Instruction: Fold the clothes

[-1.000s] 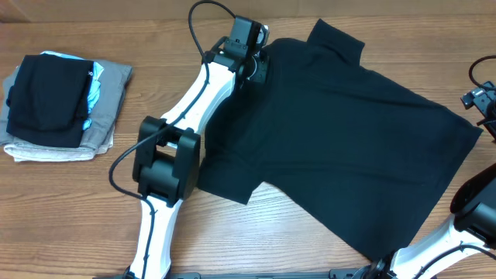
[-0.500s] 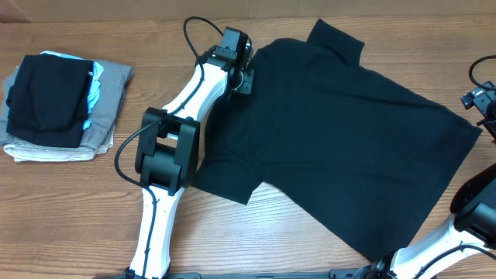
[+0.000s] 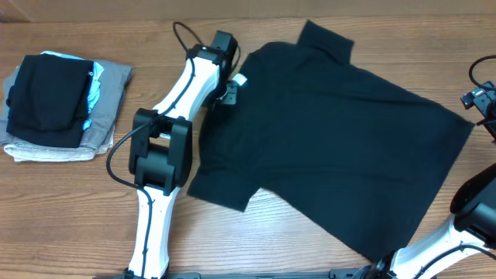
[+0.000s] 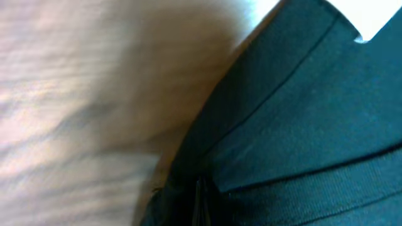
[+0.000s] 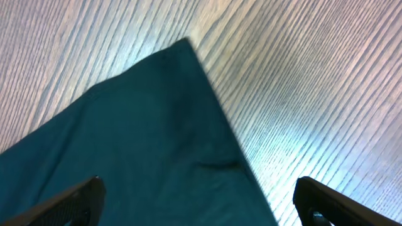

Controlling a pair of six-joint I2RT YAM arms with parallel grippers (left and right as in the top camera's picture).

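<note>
Black T-shirt point(image 3: 325, 139) neckline pinched in closed left gripper point(image 3: 230, 85), just beside white neck label point(image 3: 240, 79) | right gripper point(image 5: 200, 204) spread wide, empty, over a shirt corner | laid flat on wooden table point(image 3: 77, 225), well apart from folded stack point(image 3: 62, 101) at left
</note>
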